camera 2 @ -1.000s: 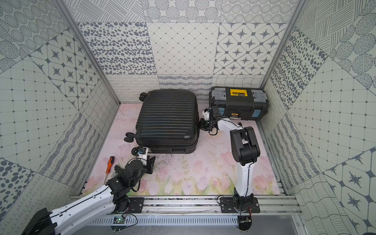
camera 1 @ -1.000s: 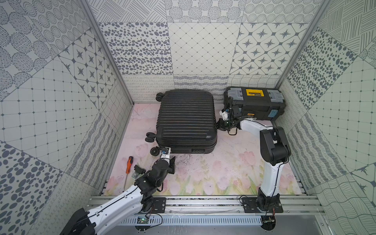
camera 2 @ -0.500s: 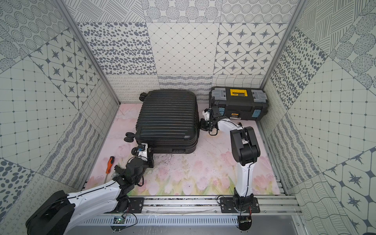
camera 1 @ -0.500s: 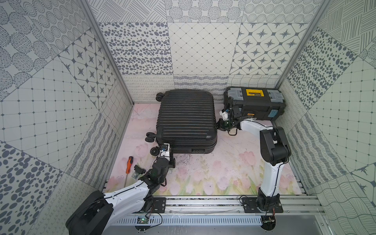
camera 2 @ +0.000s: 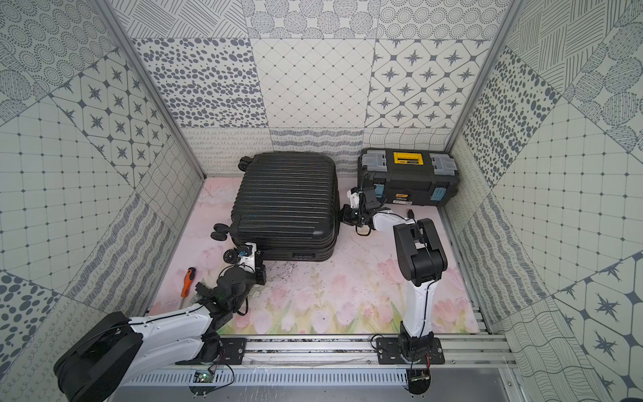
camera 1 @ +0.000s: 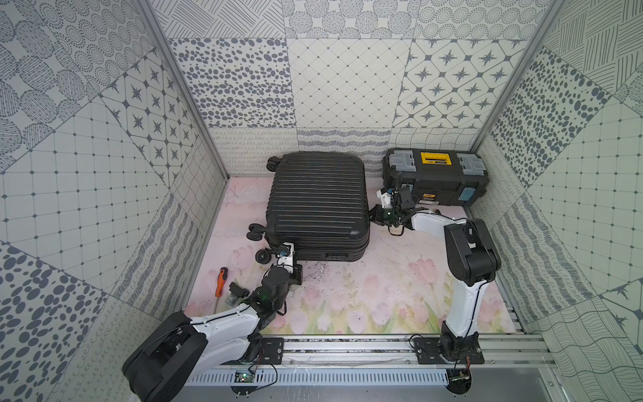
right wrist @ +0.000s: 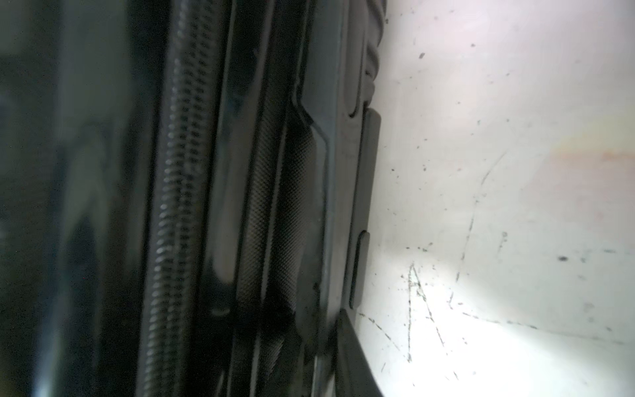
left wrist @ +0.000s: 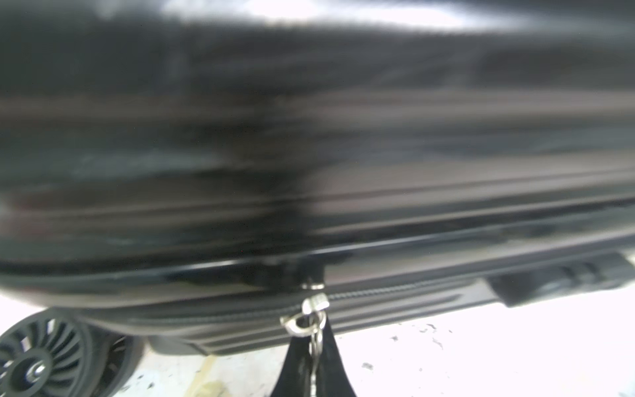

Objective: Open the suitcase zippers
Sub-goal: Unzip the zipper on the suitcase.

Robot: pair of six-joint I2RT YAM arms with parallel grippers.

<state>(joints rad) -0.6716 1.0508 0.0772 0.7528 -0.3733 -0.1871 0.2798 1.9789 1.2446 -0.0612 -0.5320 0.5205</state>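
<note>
The table (camera 1: 382, 296) is flat and covered with a sheet of pink flowers. The case might slide on it, so I think any tug should be slow and steady. The suitcase (camera 1: 316, 205) lies flat and closed in the middle of both top views, near the back wall. It is a big, shiny, black hard shell with many straight ribs and round corners. The black toolbox (camera 1: 435, 177) has grey latches and a yellow handle. It sits just beside the suitcase at the upper right and should be left alone. The right pincer (camera 1: 377, 217) is up against the right side of the suitcase, and it is open just a little. It would help if it kept the case from sliding. The left pincer (left wrist: 314, 340) is at the front side of the suitcase, low in the left wrist view. It is closed tight on the zipper pull (left wrist: 309, 318), so the step in hand looks like dragging that pull along the seam. An orange and black screwdriver (camera 1: 220, 280) lies on the table at the lower left, well apart. A round black wheel (left wrist: 37, 361) with thin spokes sits at the lower left of the left wrist view. The zipper track (left wrist: 395, 292) is a thin, bumpy black line of tiny teeth between the two shells. It is best to drag along it, not away from the case, so the pull does not slip out. The pull is small, hard, silver metal with a little ring.
</note>
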